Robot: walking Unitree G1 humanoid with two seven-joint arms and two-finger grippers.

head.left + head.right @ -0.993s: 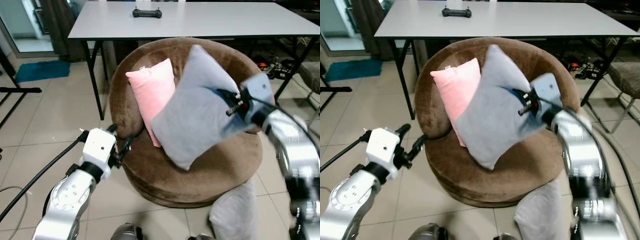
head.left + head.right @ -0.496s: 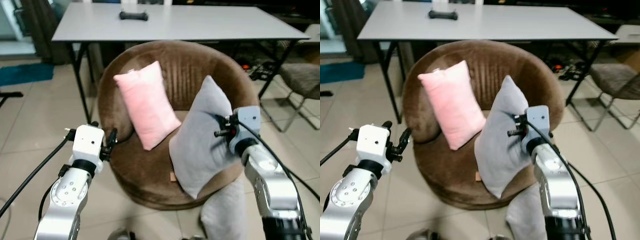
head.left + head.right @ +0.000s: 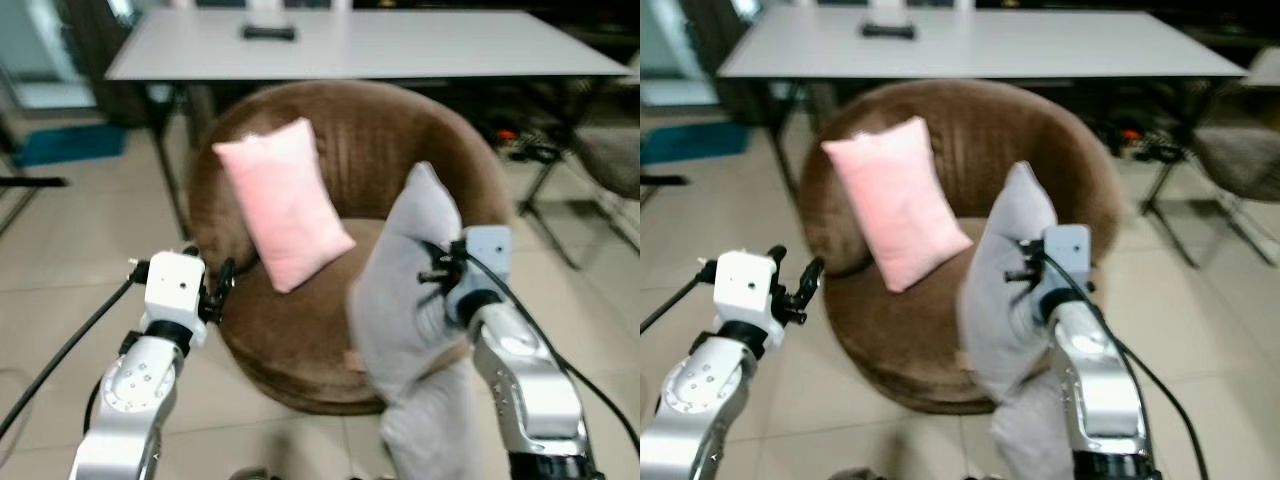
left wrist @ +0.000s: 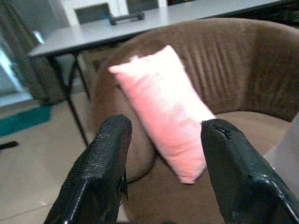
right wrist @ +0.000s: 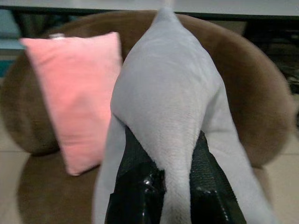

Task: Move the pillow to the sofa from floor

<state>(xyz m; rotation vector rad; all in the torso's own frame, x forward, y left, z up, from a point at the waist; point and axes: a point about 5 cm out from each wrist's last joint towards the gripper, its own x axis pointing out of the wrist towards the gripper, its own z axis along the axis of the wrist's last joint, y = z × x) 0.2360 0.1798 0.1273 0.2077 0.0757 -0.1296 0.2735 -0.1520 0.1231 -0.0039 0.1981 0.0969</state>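
A grey pillow (image 3: pixel 398 290) stands on end at the front right rim of the round brown sofa (image 3: pixel 290 340). My right gripper (image 5: pixel 174 158) is shut on the grey pillow, its black fingers (image 5: pixel 135 182) pinching a fold of the fabric. A pink pillow (image 3: pixel 280 200) leans against the sofa's back on the left. My left gripper (image 3: pixel 215 285) hovers open beside the sofa's front left rim, holding nothing, and the pink pillow (image 4: pixel 161 102) lies ahead of it. A second grey pillow (image 3: pixel 430 440) lies on the floor just below the held one.
A long grey table (image 3: pixel 400 45) stands behind the sofa with a black controller (image 3: pixel 268 32) on it. A chair (image 3: pixel 610 150) and cables are at the right. A teal mat (image 3: pixel 70 145) lies on the tiled floor at the left.
My right gripper has drawn the grey pillow away from the pink pillow, down to the sofa's front right rim. The camera has shifted. The left arm has hardly moved.
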